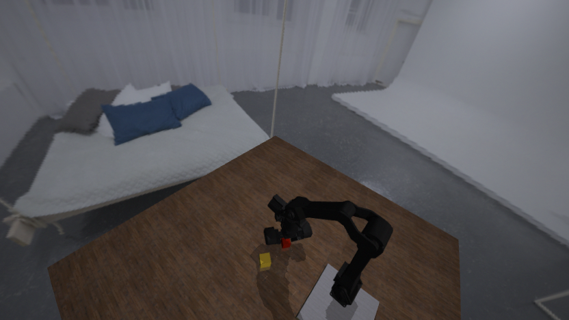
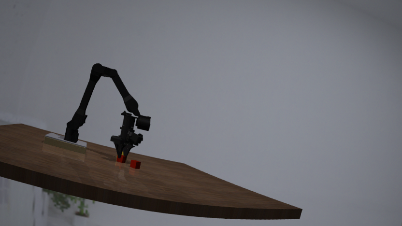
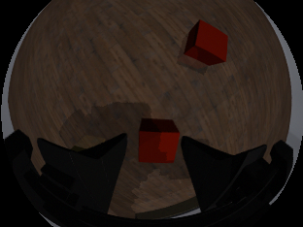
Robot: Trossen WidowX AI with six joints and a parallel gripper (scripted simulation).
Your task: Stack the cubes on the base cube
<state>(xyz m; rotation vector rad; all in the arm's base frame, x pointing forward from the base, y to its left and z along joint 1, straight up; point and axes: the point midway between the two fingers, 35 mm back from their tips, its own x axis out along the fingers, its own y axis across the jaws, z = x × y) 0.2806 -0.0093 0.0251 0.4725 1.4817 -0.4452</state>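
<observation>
A red cube (image 1: 286, 243) (image 2: 121, 160) (image 3: 158, 147) sits on the table between my fingertips. My gripper (image 2: 122, 156) (image 3: 154, 140) points down and is open around it, with a visible gap on the left side in the wrist view and a narrower one on the right. A second red cube (image 2: 135, 164) (image 3: 212, 43) lies apart on the table; the arm hides it in the top view. The yellow cube (image 1: 265, 260), the base, stands on the table with nothing on top. It is mostly hidden behind the gripper and near red cube in the exterior view, and behind the left finger in the wrist view.
The brown wooden table (image 1: 178, 246) (image 2: 182, 188) carries the light mounting plate (image 1: 318, 290) (image 2: 56, 137) under the arm's base. The yellow cube stands close beside the gripper. A bed (image 1: 159, 158) is beyond the table.
</observation>
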